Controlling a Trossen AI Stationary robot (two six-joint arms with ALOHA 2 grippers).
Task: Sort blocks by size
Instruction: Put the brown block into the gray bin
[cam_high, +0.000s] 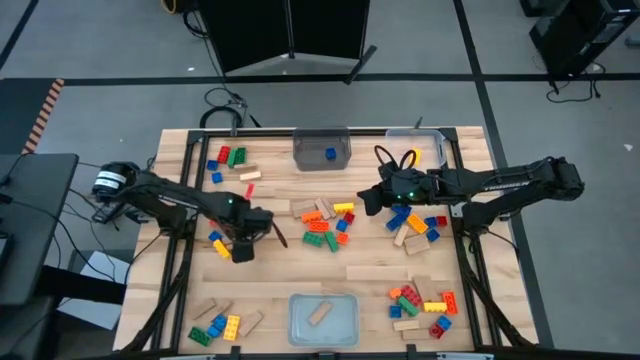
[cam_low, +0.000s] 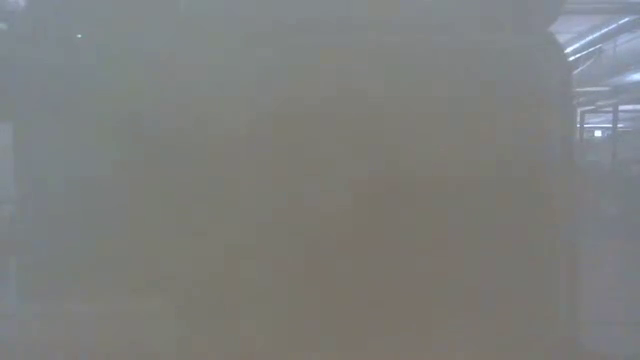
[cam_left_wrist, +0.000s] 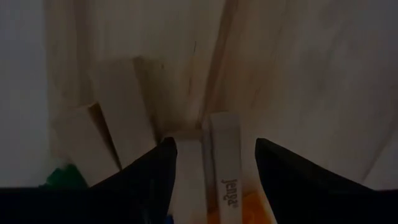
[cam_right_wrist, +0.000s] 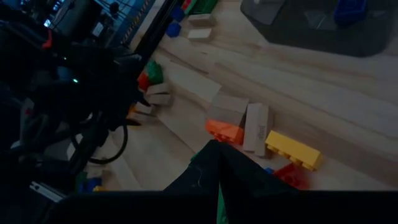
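Studded bricks and tan wooden blocks lie in groups on the wooden table: a centre pile (cam_high: 325, 222), one at the right (cam_high: 415, 225), and others near the corners. My left gripper (cam_high: 243, 243) (cam_left_wrist: 211, 177) is low over the table's left half. It is open, and two wooden blocks (cam_left_wrist: 214, 171) lie side by side between its fingers, one printed "Jenga". My right gripper (cam_high: 368, 198) (cam_right_wrist: 214, 155) is shut and hovers by the centre pile's right side. A thin green streak shows in the seam between its fingers, and I cannot tell what it is. The low view shows only haze. My left gripper comes from above with its fingers on either side of the two wooden blocks. One finger (cam_left_wrist: 158, 171) stands right against the outer block's long side (cam_left_wrist: 185, 180), and a gap shows at the other finger. I cannot tell whether it touches.
A clear bin (cam_high: 320, 150) at the far edge holds a blue brick (cam_high: 330, 153). A clear bin (cam_high: 322, 318) at the near edge holds a wooden block. Yellow and blue bricks (cam_high: 220, 245) lie beside my left gripper. Cables lie at the far right (cam_high: 395, 158).
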